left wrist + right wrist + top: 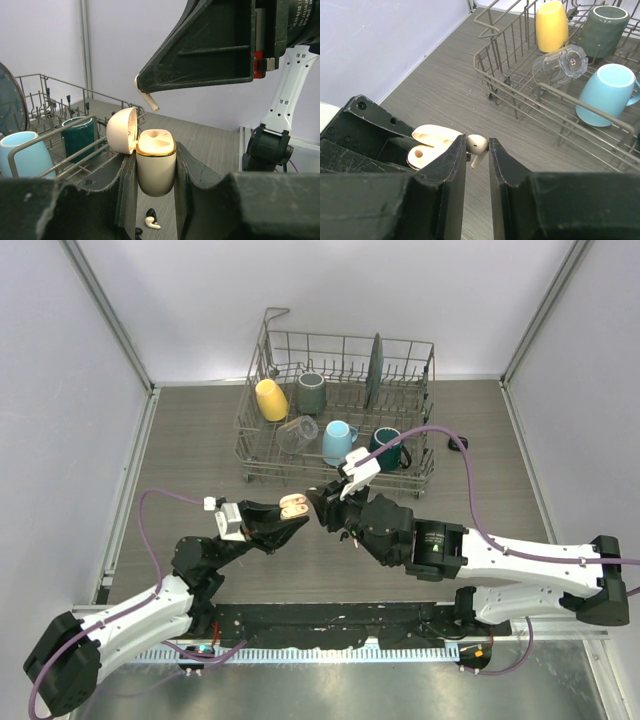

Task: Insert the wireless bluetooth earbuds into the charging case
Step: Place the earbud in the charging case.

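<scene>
Left pincer (pixel 155 165) clamps the open charging case (pixel 155 152) upright; its sockets look empty. Right pincer (pixel 477 155) grips a cream-white earbud (pixel 477 144) just above the case, not yet seated. Other loose earbuds (pixel 152 224) lie on the worktop (pixel 210 140) below, so most insertion remains.

Left arm (pixel 150 605): glossy white link shells, black joint housings, black base; purple cable loop (pixel 170 494) trailing behind the fingers (pixel 200 190).
Right arm (pixel 520 562): matching white shells, black motor drum with small green lamp (pixel 437 548); purple cable arch (pixel 468 475) behind the fingers.
Fingers: matte black wedges, scuffed and scratched, with round screw recesses (pixel 359 106).
White boxy camera mount (pixel 360 468) just behind each pair.
</scene>
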Available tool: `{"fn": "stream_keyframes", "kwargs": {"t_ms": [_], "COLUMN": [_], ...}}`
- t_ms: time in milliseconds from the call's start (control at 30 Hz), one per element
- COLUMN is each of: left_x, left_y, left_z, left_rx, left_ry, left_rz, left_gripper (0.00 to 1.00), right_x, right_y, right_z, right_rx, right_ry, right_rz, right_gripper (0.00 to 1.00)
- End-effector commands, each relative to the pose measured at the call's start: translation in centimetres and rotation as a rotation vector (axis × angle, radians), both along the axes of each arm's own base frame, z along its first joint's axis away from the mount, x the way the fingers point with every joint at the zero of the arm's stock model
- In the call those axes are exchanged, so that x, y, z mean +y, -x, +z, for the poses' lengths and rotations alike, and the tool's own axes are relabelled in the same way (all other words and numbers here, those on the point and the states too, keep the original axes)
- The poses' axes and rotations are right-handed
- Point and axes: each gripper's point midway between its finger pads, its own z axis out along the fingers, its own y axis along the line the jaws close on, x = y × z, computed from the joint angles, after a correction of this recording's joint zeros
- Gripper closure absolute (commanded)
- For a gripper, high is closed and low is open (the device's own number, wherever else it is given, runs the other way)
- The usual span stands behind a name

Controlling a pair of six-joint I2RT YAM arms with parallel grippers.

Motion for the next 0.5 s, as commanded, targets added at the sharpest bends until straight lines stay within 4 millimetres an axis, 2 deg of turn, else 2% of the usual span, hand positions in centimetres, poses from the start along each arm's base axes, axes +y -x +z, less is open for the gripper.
{"fn": "stream_keyframes", "kwargs": {"t_ms": [0,267,467], "left_x": [0.1,0.1,0.3], "left_y": [0.5,0.4,0.2], "left_z": [2.7,2.7,3.0], "left_rx": [-0.079,-0.079,-0.084], "left_ry": [0.042,0.044,0.053], "left_rz": [-0.009,-0.001,0.01], "left_gripper": [1.0,1.0,1.0], "right_x": [0.2,0.9,1.5], "right_y": [-0.1,0.7,1.0], "right_z": [4.4,4.5,3.7], "right_rx": [-0.073,-0.089,-0.081], "right_ry": [-0.115,-0.125,-0.101], "right_rz": [-0.023,0.013,0.024], "right_gripper": [0.99,0.99,0.99]}}
